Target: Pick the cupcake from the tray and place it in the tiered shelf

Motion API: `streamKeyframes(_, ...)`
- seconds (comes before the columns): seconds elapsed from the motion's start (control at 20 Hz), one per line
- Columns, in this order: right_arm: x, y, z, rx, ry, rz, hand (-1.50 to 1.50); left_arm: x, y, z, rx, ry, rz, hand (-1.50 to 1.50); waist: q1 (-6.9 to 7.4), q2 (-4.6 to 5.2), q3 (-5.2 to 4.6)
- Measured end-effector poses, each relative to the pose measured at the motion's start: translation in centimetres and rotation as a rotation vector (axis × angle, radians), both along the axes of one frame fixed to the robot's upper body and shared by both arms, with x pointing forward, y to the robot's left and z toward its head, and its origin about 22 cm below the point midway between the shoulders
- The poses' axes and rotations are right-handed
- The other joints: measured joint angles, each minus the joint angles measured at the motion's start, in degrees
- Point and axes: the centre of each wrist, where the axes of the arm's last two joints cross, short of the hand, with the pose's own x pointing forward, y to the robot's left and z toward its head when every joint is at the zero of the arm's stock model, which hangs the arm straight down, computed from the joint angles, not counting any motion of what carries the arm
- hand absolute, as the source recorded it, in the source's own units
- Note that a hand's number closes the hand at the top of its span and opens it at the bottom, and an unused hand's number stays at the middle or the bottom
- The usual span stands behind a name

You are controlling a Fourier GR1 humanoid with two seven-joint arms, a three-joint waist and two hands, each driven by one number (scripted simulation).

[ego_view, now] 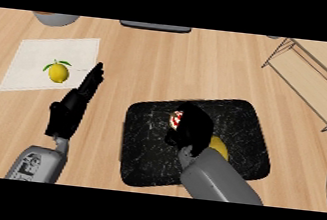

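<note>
Risk: the right hand [188, 127] covers most of the cupcake [177, 117] on the tray [147, 155], so its hold may be off-centre; lifting could tip the cupcake. A yellow fruit [218, 147] sits just beside the hand, on the tray, and could be knocked. Fingers curl down around the cupcake. The shelf [314, 77] stands well apart from the tray. The left hand [74, 105] rests beside the tray, fingers straight.

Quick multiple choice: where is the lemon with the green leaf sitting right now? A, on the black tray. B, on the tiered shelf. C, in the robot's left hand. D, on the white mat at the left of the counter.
D: the lemon lies on the white mat at the counter's left, just left of the fingers of the open left hand, apart from the black tray and the tiered shelf.
</note>
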Motion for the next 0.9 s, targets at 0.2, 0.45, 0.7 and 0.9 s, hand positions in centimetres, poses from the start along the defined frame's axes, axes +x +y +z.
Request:
streamKeyframes(0.2,0.1,0.1,-0.3,-0.040,-0.018,0.024,1.50,0.1,0.7,0.3,0.004,-0.003,-0.002,0.00,-0.17,-0.14,-0.05)
streamKeyframes(0.45,4.1,-1.5,0.7,-0.057,-0.029,-0.091,1.50,0.2,0.4,0.2,0.004,-0.010,-0.008,0.00,0.38,0.33,-0.02)
streamKeyframes(0.7,9.6,-5.3,2.8,-0.067,-0.044,-0.292,1.50,0.5,-0.8,0.7,0.001,-0.022,-0.042,0.00,2.12,1.22,-0.01)
streamKeyframes(0.9,12.4,-6.5,4.5,-0.075,-0.092,-0.378,1.50,0.7,-1.6,1.1,0.002,-0.029,-0.061,0.00,3.11,1.49,0.00)
